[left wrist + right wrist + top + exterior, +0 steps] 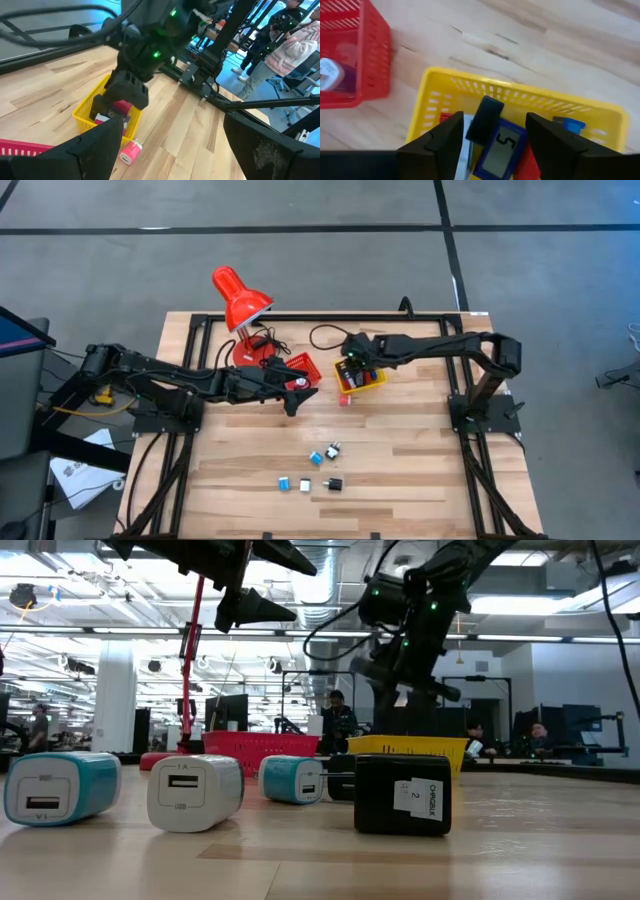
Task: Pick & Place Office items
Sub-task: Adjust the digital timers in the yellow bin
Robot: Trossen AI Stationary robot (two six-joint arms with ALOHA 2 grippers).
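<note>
A black block on the tabletop wore a white label reading "2" beneath sideways print too small to read. The right end effector hung spread over the yellow basket, above a blue piece marked "5", its long axis running toward one o'clock. The left end effector stood spread beside the red basket. A pink piece lay at six o'clock from the yellow basket.

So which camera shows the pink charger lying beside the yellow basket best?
The left wrist view: the pink charger lies close up on bare wood just outside the yellow basket. The high view shows it only as a tiny speck. The low and right wrist views do not show it.
</note>
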